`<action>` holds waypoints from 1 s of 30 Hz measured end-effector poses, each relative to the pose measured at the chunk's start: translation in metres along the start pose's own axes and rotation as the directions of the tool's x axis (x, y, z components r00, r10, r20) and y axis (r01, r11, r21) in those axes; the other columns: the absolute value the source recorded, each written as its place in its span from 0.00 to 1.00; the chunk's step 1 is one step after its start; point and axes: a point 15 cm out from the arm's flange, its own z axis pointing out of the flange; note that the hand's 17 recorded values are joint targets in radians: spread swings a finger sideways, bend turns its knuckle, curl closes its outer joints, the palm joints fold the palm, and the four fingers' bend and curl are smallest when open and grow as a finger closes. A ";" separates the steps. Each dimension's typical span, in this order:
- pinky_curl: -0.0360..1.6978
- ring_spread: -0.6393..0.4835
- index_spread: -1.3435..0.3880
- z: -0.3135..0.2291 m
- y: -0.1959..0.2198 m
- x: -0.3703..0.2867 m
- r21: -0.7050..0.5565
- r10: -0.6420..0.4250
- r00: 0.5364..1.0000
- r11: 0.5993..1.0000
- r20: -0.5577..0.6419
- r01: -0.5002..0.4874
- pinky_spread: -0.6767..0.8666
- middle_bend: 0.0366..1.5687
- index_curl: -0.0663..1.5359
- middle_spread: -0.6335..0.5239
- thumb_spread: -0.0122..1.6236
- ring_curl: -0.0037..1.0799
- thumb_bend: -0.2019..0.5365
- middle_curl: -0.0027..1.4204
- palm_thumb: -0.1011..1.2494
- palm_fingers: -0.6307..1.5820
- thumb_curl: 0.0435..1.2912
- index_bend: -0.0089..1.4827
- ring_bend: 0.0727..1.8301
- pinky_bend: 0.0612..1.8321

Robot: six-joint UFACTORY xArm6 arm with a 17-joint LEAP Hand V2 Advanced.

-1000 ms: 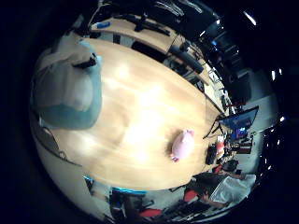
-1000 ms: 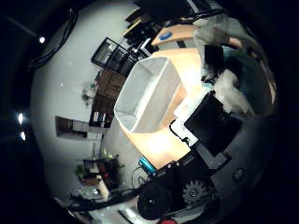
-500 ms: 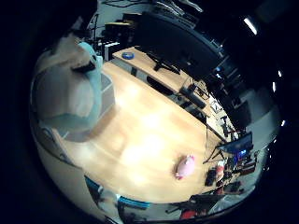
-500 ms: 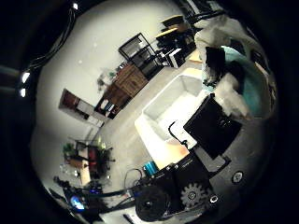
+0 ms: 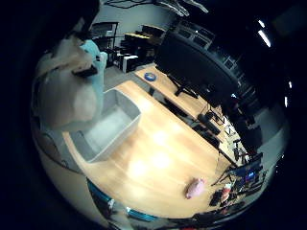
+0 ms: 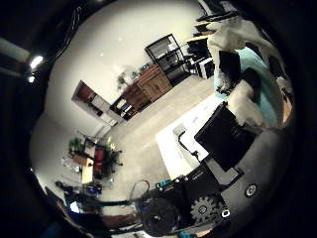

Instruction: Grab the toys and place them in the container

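Your little-finger-side camera gives you the whole wooden table (image 5: 158, 158): the grey container (image 5: 108, 127) sits near one end of it, and a pink toy (image 5: 194, 188) lies well apart from it near the table's far edge. The thumb-side camera shows neither the tabletop nor the pink toy; there you get only a pale rim of the container, the room's floor and shelving beyond it, and the hand (image 6: 225, 148) with its black and geared parts. Both cameras show a white and teal plush toy (image 5: 72, 91) pressed close to the palm, with the hand's fingers curled against it, so the hand is gripping that toy. It hangs over the near end of the container, covering part of it. What you can see of the container's inside is bare grey floor with no toy in it. The pink toy lies on its side, its long axis running roughly across the table's width.
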 end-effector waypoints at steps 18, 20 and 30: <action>0.42 0.25 0.57 0.022 -0.034 -0.028 -0.009 -0.042 0.998 0.999 0.054 0.043 0.30 0.70 0.71 0.23 0.64 0.94 0.27 0.83 0.91 0.69 0.80 0.75 0.68 0.85; 0.42 0.25 0.57 0.021 -0.034 -0.028 -0.009 -0.036 0.998 0.999 0.055 0.036 0.29 0.70 0.71 0.23 0.64 0.93 0.23 0.83 0.89 0.69 0.79 0.74 0.68 0.84; 0.38 0.25 0.50 0.017 -0.024 -0.001 -0.025 0.014 1.000 1.000 -0.012 -0.014 0.18 0.48 0.61 0.17 0.59 0.78 0.19 0.68 0.61 0.59 0.62 0.37 0.66 0.83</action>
